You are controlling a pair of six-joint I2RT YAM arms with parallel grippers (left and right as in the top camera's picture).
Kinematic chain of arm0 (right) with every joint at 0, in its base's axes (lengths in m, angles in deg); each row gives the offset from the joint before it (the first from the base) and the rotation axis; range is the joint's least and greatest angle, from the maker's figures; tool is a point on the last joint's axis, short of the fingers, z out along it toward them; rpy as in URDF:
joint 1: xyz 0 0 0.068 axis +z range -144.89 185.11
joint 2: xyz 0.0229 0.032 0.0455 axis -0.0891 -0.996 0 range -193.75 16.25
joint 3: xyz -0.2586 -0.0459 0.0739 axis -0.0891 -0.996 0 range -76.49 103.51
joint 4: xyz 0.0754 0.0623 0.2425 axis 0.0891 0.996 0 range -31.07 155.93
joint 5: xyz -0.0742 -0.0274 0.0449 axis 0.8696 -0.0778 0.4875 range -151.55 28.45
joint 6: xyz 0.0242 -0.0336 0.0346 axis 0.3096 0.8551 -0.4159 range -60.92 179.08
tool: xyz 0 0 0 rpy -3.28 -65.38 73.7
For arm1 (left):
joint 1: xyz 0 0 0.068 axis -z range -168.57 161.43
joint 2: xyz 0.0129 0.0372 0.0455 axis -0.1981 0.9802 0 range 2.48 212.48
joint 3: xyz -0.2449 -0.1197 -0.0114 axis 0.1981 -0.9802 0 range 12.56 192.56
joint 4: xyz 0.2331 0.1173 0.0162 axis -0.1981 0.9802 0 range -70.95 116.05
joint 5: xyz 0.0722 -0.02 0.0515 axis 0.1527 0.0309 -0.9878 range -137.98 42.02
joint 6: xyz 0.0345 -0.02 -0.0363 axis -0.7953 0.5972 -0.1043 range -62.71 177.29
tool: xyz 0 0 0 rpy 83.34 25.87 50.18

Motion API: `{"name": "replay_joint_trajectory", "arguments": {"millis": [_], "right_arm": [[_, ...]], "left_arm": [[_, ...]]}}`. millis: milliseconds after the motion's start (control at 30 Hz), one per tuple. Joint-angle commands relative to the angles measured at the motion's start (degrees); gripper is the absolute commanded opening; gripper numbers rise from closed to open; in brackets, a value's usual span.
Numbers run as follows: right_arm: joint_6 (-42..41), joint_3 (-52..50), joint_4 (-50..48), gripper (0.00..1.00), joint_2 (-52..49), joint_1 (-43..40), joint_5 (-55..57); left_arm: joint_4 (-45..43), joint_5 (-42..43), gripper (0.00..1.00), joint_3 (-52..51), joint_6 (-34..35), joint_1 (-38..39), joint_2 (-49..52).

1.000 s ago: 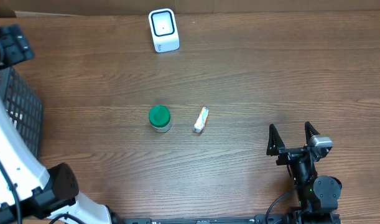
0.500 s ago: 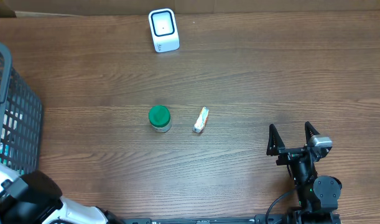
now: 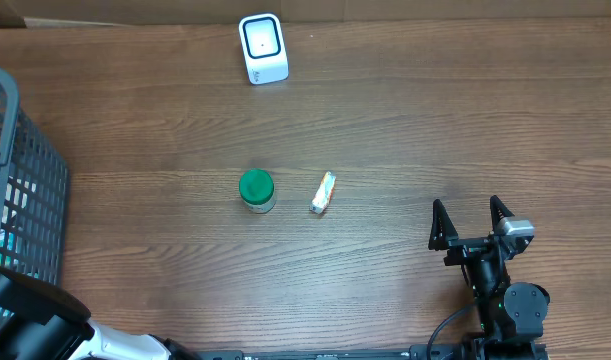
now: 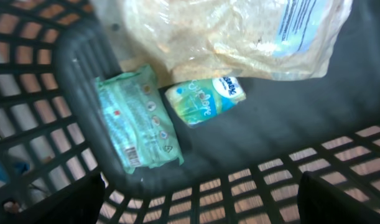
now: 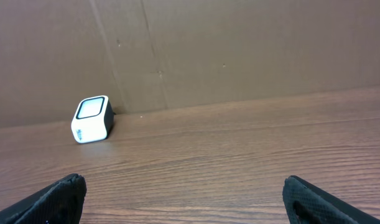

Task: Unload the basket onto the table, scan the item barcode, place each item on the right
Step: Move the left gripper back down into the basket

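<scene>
- Overhead: white barcode scanner [image 3: 263, 47] stands at the far edge of the wood surface [image 3: 435, 120], window up.
- Overhead: green-lidded jar [image 3: 256, 190] sits upright mid-surface. A small wrapped packet [image 3: 324, 192] lies just beside it on its right, not touching.
- Overhead: black plastic basket [image 3: 25, 190] is at the left edge, with part of the left arm [image 3: 30, 320] showing below it. The left arm's end effector can't be made out from here.
- Overhead: right end effector [image 3: 467, 212] is at the near right, fingers spread wide and holding nothing, well apart from the jar and packet.
- Left wrist: left end effector [image 4: 201, 186] looks down into the basket, fingers [image 4: 65, 202] wide, empty.
- Left wrist: on the basket floor lie a green wipes pack [image 4: 137, 121] and a small green-and-blue pouch [image 4: 205, 99], side by side. A large clear bag of pale grain-like contents [image 4: 239, 31] overlaps the pouch's top edge.
- Right wrist: fingers [image 5: 59, 199] sit wide at the frame corners, nothing between them. The scanner is far left, against the cardboard wall [image 5: 239, 50].
</scene>
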Motion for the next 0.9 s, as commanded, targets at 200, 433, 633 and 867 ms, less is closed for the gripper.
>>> {"name": "replay_joint_trajectory", "arguments": {"millis": [200, 433, 633, 867], "right_arm": [[0.0, -0.7, -0.3, 1.0, 0.6, 0.2, 0.5], [0.0, -0.7, -0.3, 1.0, 0.6, 0.2, 0.5], [0.0, -0.7, -0.3, 1.0, 0.6, 0.2, 0.5], [0.0, -0.7, -0.3, 1.0, 0.6, 0.2, 0.5]], "left_arm": [[-12.0, -0.3, 0.86, -13.1, -11.2, 0.2, 0.2], [-19.8, 1.0, 0.83, -19.5, -13.8, 0.2, 0.3], [-24.6, 1.6, 0.82, -23.4, -16.5, 0.1, 0.4], [-29.5, 1.4, 0.78, -24.3, -16.6, 0.1, 0.4]]}}
